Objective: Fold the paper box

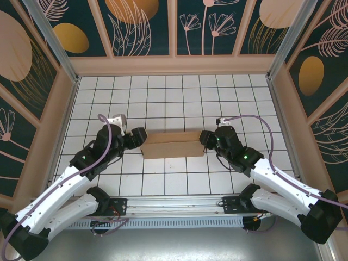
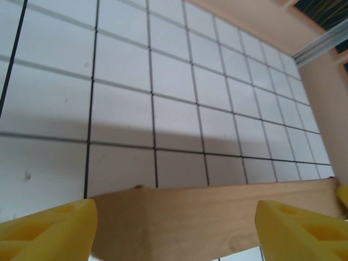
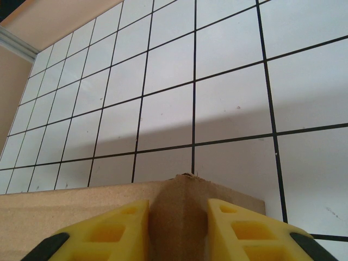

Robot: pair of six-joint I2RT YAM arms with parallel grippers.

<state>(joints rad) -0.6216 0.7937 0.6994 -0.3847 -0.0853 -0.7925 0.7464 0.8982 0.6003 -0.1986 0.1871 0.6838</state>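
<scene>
The paper box [image 1: 173, 145] is a brown cardboard piece lying across the middle of the gridded table, long side running left to right. My left gripper [image 1: 140, 138] is at its left end. In the left wrist view the yellow fingers [image 2: 49, 228] stand wide apart and open, and a flat cardboard panel [image 2: 206, 217] spans the gap between them. My right gripper [image 1: 204, 140] is at the box's right end. In the right wrist view its fingers [image 3: 119, 228] are shut on an upright folded ridge of the cardboard [image 3: 81, 201], one finger pressing each side.
The white tiled table [image 1: 163, 98] stretches away behind the box to tan side walls [image 1: 51, 119]. A metal rail [image 1: 174, 204] with the arm bases runs along the near edge. Both arms reach inward from the bottom corners.
</scene>
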